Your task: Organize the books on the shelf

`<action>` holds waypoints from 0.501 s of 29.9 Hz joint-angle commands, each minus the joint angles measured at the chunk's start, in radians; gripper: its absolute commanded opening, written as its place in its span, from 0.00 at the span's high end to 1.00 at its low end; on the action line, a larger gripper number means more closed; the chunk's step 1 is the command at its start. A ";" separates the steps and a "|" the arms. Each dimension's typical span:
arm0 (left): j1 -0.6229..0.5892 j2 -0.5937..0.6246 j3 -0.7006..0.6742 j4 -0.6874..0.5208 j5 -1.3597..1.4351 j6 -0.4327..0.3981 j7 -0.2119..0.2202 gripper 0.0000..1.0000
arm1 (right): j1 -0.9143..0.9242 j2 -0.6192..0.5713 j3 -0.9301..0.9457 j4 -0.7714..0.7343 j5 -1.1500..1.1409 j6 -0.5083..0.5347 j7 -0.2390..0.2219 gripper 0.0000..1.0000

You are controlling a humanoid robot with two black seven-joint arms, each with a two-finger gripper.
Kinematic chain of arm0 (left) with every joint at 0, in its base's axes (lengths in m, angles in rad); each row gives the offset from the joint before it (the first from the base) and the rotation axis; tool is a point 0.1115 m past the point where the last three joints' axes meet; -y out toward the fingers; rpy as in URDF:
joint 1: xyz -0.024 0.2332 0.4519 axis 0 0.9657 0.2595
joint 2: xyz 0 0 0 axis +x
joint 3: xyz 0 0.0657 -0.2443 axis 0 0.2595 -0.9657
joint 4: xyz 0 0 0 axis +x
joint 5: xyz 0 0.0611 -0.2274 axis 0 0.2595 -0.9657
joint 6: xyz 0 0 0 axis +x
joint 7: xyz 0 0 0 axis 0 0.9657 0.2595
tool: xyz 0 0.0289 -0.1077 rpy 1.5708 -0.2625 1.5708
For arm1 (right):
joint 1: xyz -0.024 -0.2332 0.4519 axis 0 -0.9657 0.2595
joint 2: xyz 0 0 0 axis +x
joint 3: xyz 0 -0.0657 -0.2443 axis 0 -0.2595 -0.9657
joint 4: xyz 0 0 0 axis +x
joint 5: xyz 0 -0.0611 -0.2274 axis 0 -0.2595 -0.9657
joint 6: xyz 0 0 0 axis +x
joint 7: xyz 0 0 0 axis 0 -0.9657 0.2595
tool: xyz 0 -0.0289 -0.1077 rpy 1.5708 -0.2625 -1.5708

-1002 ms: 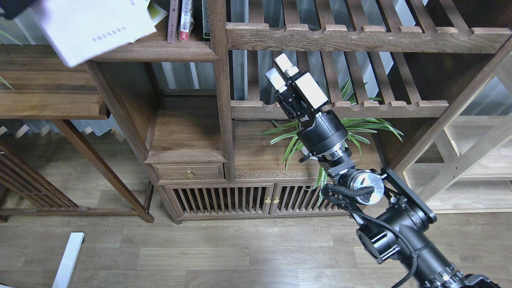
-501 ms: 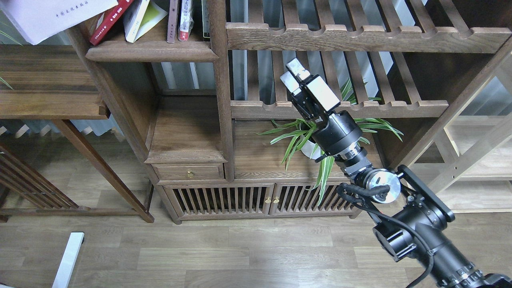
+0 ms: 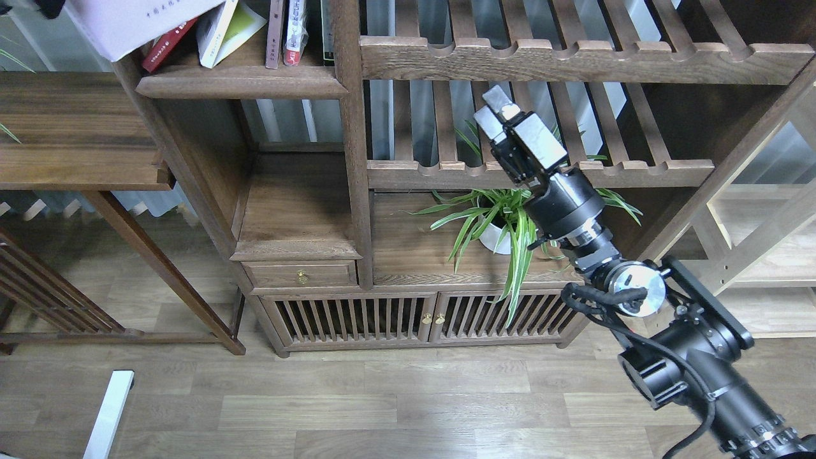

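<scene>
- The pale white-lavender book [image 3: 137, 22] sits at the top-left corner of the view, tilted, its lower edge over the left end of the dark plank shelf [image 3: 242, 81]. Its long axis slants up to the right, so it's leaning, not upright.
- Under and beside it is the red book [image 3: 167, 46], also leaning, and just right of that the yellow-green book [image 3: 220, 29], propped at an angle.
- Two thin upright books [image 3: 287, 32] stand against the shelf's right post.
- A dark bit at the top-left corner might be the left gripper [image 3: 48, 6]; can't tell what its fingers are doing or if it's holding the pale book.
- Right gripper [image 3: 496, 109] hangs well off to the right, in front of the slatted rack [image 3: 574, 60] above the plant [image 3: 503, 220], fingers pressed close together with nothing between them.
- So my guess: the left arm is way nearer the books, and everything the next move needs lies up and left of the right hand.
</scene>
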 commanded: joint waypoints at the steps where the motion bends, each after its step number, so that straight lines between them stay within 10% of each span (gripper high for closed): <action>1: 0.000 -0.007 -0.006 -0.001 0.025 0.049 -0.002 1.00 | -0.009 -0.022 0.021 0.000 0.002 0.000 0.000 0.20; 15: -0.113 -0.228 0.042 -0.012 0.288 0.316 -0.016 1.00 | -0.038 -0.027 0.135 -0.015 0.005 0.000 0.000 0.20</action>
